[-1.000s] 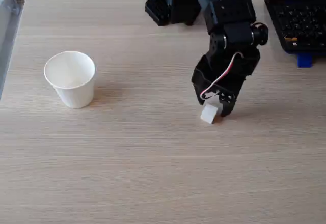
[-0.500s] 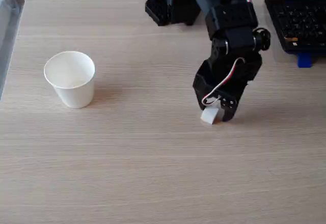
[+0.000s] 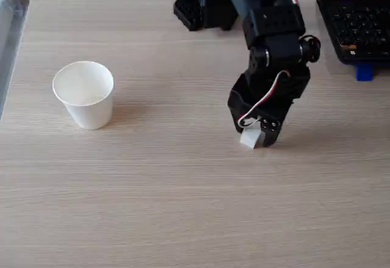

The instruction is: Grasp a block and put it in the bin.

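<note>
Bare tabletop (image 3: 183, 207) between bin (image 3: 84, 94) and block (image 3: 250, 137)

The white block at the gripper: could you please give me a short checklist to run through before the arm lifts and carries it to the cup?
1. Gripper closed on the white block: the contact is partly hidden in the fixed view. Cannot tell.
2. Block clear of the table: it sits at or barely above the surface. Cannot tell.
3. Paper cup upright, mouth open: ok.
4. Cup has room for the block: nothing visible inside. Ok.
5. Path from block leftward to cup free of obstacles: ok.
6. Keyboard away from that path: ok.
</note>
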